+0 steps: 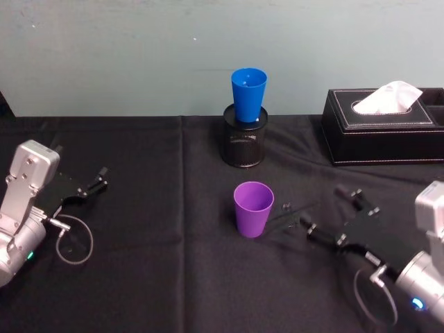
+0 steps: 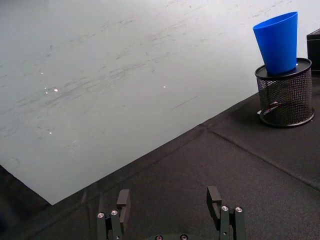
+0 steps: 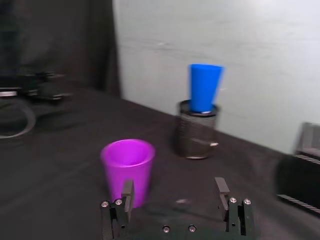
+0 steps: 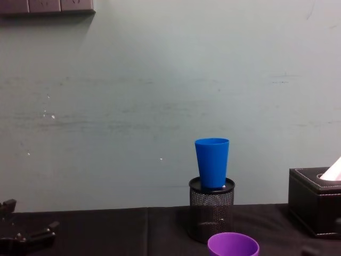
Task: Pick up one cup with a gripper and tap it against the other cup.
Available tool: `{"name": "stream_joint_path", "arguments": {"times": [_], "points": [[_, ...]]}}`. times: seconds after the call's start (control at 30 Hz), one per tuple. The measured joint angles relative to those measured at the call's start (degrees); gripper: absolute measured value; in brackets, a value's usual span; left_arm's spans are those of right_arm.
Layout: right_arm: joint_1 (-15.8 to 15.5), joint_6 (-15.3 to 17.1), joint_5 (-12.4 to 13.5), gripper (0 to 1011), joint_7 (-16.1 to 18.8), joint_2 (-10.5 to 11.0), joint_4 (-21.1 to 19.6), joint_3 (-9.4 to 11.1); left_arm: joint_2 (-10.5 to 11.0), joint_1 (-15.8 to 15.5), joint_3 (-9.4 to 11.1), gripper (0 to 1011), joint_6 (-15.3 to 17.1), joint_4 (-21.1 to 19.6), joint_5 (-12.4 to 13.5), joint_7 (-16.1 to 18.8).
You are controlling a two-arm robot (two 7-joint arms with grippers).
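Blk mesh holder (image 1: 243,146), tissue box (image 1: 381,140).

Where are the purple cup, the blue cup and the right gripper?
purple cup (image 1: 252,216), head view, front wall.
blue cup (image 4: 212,162), chest view, side wall.
right gripper (image 3: 173,184), right wrist view, midway between fingertips.

Purple cup (image 1: 253,208) upright, mouth up, blue cup (image 1: 248,95) upright in mesh holder (image 1: 243,146) behind it

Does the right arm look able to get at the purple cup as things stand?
Probably yes: the right gripper is open beside the purple cup, nothing between them. The cup faces one finger, not the gap, so a small sideways shift seems needed.
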Motion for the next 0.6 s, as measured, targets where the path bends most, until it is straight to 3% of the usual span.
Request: {"name": "stream_joint_path", "arguments": {"times": [0.23, 0.6], "points": [[0.9, -0.6, 0.2, 1000, 5.1, -2.3, 2.6, -2.3, 0.0, 0.0, 0.0, 1000, 0.0, 0.0, 0.0, 0.0], [5.1, 0.9, -2.4, 1000, 7.2, -6.8, 7.2, -4.3, 0.0, 0.0, 0.0, 1000, 0.0, 0.0, 0.0, 0.0]]}}
